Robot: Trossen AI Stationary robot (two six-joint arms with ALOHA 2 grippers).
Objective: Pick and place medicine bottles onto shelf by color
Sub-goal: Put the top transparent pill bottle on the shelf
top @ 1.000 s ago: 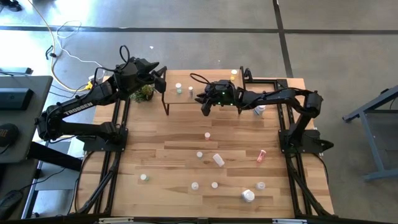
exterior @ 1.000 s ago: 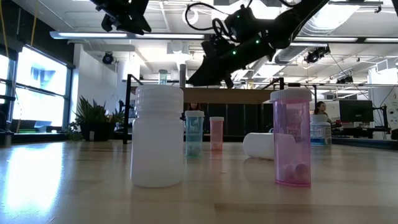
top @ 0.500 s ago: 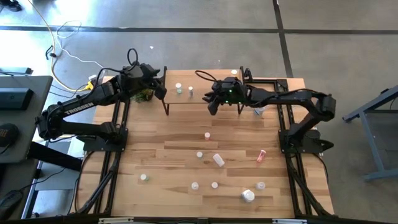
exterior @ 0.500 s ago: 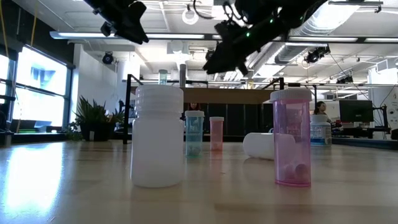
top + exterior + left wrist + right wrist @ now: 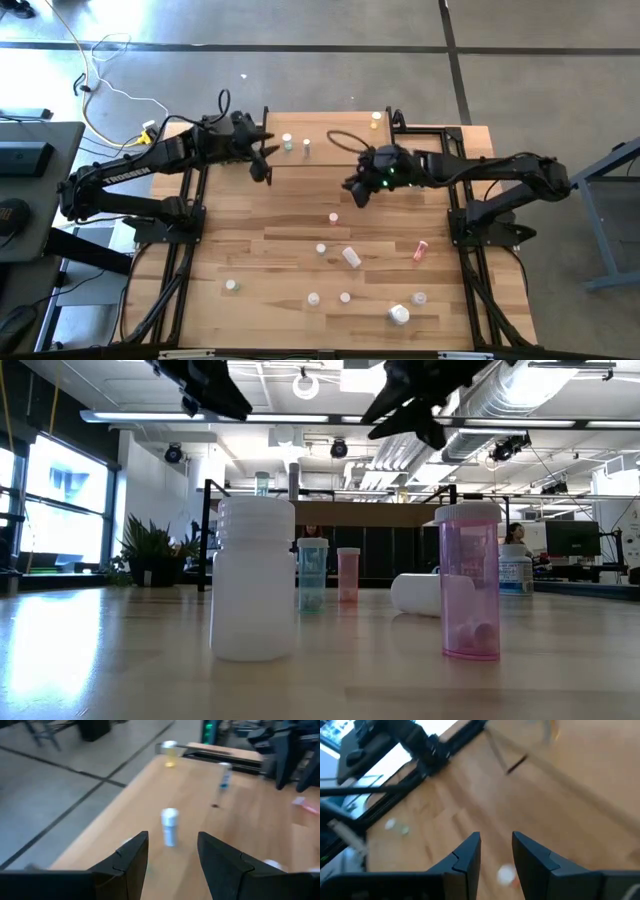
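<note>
A light-wood desk (image 5: 280, 250) is seen from above on a grey floor, with open office space visible beyond it in the low view. Nearest the front edge, small medicine bottles stand scattered: a larger white bottle (image 5: 399, 315), a pale one (image 5: 419, 298), two more (image 5: 345, 297) (image 5: 313, 298) and one apart to the left (image 5: 231, 285). In the low view a wide white bottle (image 5: 254, 580) and a pink bottle (image 5: 470, 582) are closest to the camera. Further in, a white bottle lying on its side (image 5: 351, 257), a small upright one (image 5: 321, 249), a red-pink bottle lying flat (image 5: 419, 249) and a small pink one (image 5: 334, 217) are noted mid-desk. Above that area, the right pincer (image 5: 356, 194) hangs over the desk just in front of the shelf, its fingers (image 5: 465, 855) parted by a narrow gap with nothing between them. At the far side, the shelf (image 5: 330, 145) carries three bottles: a greenish one, a blue-grey one and a yellow one (image 5: 376, 118) at its far right corner. The left pincer (image 5: 262, 165) is held at the shelf's left end, fingers (image 5: 131, 857) spread apart and empty, facing the blue-grey bottle (image 5: 170, 826).
</note>
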